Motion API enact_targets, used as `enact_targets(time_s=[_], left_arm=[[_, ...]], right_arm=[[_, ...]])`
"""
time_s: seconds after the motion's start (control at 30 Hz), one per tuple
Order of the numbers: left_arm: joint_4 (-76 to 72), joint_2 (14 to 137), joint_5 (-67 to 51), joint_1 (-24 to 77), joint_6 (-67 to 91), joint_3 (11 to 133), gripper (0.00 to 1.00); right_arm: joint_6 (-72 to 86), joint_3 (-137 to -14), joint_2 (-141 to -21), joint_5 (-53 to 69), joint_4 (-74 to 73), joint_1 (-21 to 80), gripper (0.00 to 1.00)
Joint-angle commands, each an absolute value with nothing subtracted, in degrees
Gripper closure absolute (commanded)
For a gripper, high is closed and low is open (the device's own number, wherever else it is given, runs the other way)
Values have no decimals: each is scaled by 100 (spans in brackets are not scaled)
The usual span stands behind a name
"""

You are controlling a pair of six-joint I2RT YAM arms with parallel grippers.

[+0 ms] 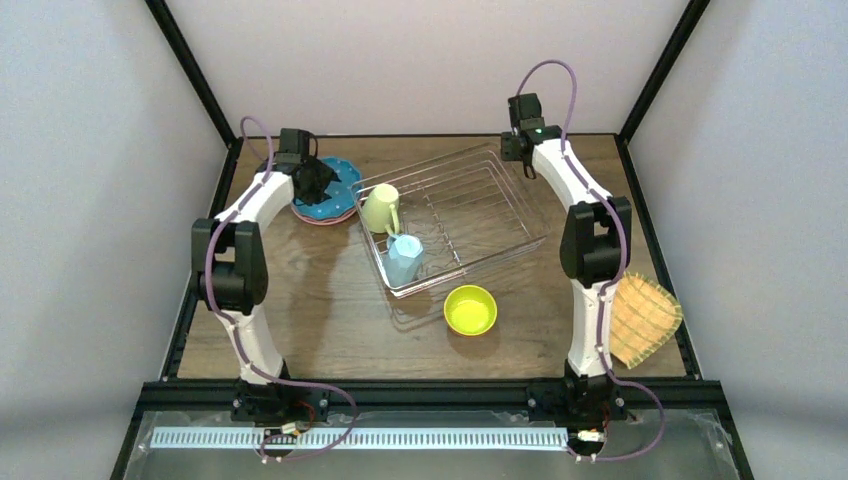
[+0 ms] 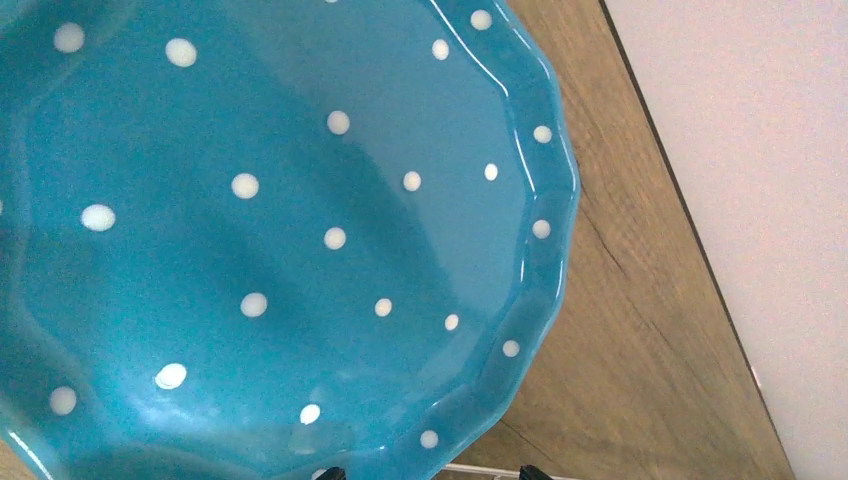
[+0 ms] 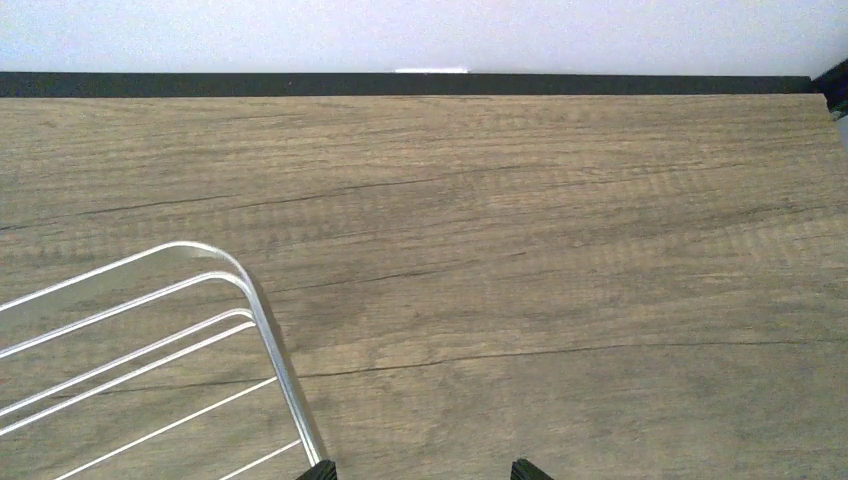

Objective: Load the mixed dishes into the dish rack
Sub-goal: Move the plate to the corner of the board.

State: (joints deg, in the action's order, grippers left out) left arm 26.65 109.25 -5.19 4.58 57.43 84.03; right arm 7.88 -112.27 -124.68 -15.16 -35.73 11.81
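The wire dish rack [image 1: 470, 200] lies mid-table with a pale green mug [image 1: 381, 208] and a light blue mug [image 1: 405, 258] inside it. A blue dotted plate [image 1: 338, 192] rests on a pink plate [image 1: 308, 217] left of the rack. It fills the left wrist view [image 2: 260, 230]. My left gripper [image 1: 316, 180] hovers over it, open [image 2: 432, 474]. My right gripper [image 1: 524, 158] is open and empty [image 3: 420, 472] beside the rack's far right corner [image 3: 255, 300]. A lime bowl [image 1: 470, 309] sits in front of the rack. A woven tan cloth [image 1: 640, 317] lies at the right edge. The patterned bowls are out of view.
Black frame posts and pale walls close in the back and sides of the wooden table [image 1: 330, 320]. A rack wire [image 2: 480, 468] shows just past the blue plate's rim in the left wrist view.
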Motion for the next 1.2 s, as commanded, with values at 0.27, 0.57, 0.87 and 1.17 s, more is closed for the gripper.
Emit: enact_targets(time_s=[0.27, 0.57, 0.87, 1.17], left_arm=[[2901, 11443, -71, 493, 5828, 8891, 0], [3385, 11893, 392, 505, 5741, 8962, 0], [3598, 11653, 547, 501, 5805, 8329, 0], [3615, 11042, 495, 536, 5927, 7184, 0]], right_arm=[[970, -10673, -11940, -1076, -3284, 1235, 1], [993, -10583, -11834, -1074, -3137, 1236, 1], [1051, -10652, -11874, -981, -3145, 1233, 1], [1059, -10618, -11856, -944, -3164, 1241, 1]])
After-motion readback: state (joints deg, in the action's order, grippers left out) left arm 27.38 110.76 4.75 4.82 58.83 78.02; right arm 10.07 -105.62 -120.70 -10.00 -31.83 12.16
